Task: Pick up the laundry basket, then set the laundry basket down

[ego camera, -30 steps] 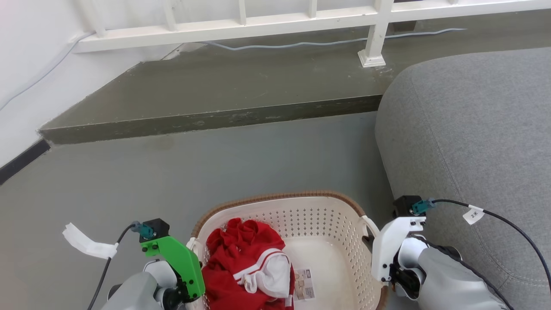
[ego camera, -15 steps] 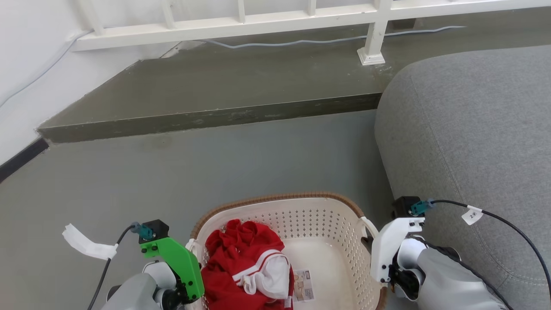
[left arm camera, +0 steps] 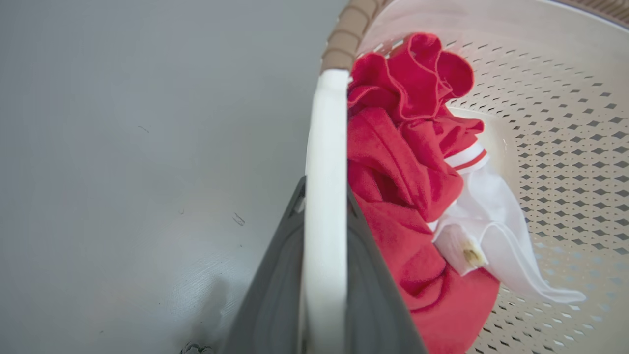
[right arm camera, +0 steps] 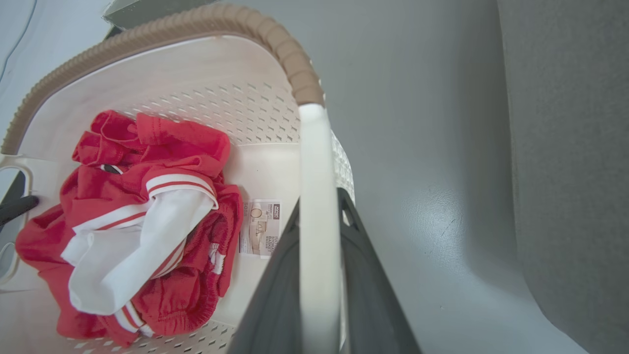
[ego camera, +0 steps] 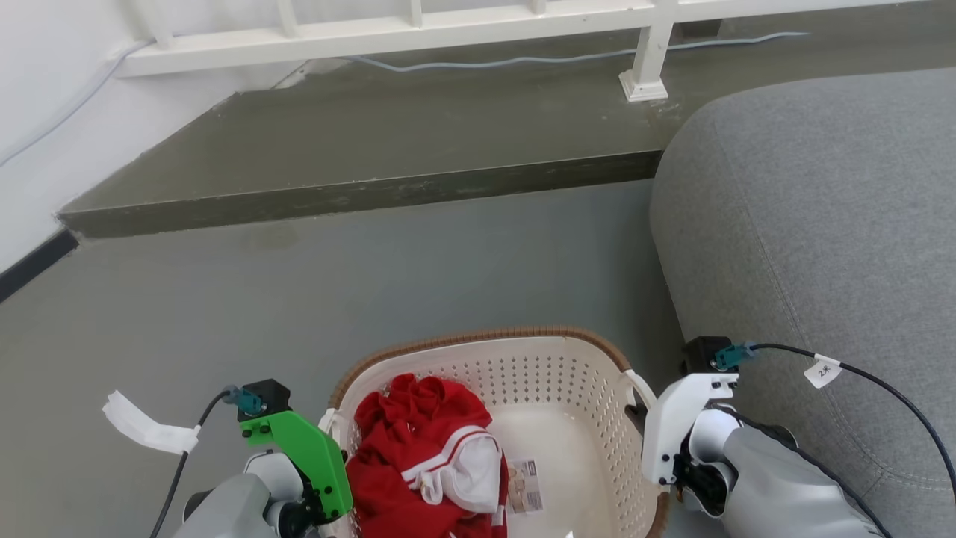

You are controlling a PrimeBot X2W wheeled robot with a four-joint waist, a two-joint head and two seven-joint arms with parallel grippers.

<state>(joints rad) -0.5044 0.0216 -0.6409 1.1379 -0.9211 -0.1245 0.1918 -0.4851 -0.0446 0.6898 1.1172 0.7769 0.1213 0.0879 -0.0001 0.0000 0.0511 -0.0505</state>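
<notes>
The laundry basket (ego camera: pixel 478 338), cream-white with perforated sides and a brown woven-look rim, is low in the head view between my two arms. It holds a crumpled red and white garment (ego camera: pixel 426 456), and a paper label (ego camera: pixel 526 486) lies on its bottom. In the left wrist view my left gripper (left arm camera: pixel 324 196) is shut on the basket's white left handle (left arm camera: pixel 324 128). My right gripper (right arm camera: pixel 319 211) is shut on the white right handle (right arm camera: pixel 314 147). In the head view the green left wrist mount (ego camera: pixel 306 456) and the white right wrist mount (ego camera: pixel 676 430) flank the basket.
A grey sofa (ego camera: pixel 821 224) stands close on the right, almost touching my right arm. Ahead lies grey floor (ego camera: pixel 373 276), then a raised step (ego camera: pixel 358 190) under a white railing (ego camera: pixel 448 30). A white wall (ego camera: pixel 37 112) runs along the left.
The head camera has shifted, so the step and railing sit a little higher in the picture. Both grippers keep the same hold on the basket's handles.
</notes>
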